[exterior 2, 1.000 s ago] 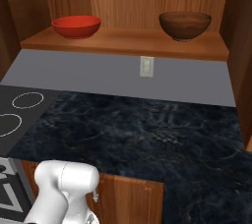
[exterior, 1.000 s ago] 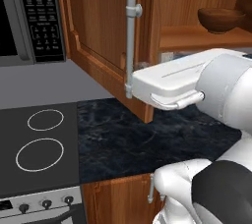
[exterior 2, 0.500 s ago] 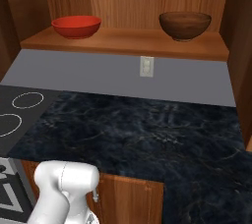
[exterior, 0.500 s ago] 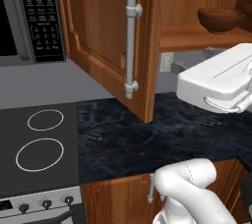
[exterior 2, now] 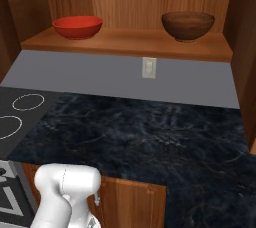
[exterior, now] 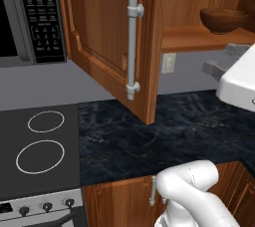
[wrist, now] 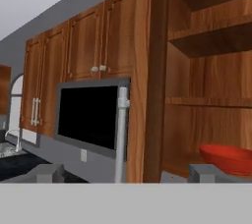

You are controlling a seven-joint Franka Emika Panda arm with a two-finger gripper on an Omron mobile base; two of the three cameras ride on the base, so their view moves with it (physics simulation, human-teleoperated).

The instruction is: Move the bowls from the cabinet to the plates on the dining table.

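The cabinet stands open, and its shelf carries two bowls. The red bowl sits at the shelf's left and the dark brown bowl at its right. In the left base view the brown bowl rests just above my gripper, which hovers open and empty below the shelf's front edge. In the hand view the gripper looks past the open door's edge, with the red bowl at the lower right. The plates and the dining table are out of view.
The open cabinet door with its silver bar handle juts out over the dark marbled counter. A microwave hangs at the left above the stove. A wall outlet sits under the shelf.
My hand has swung right, from in front of the door handle to the right edge of the left base view, below the brown bowl. The jaws stayed open. Both bowls are unmoved.
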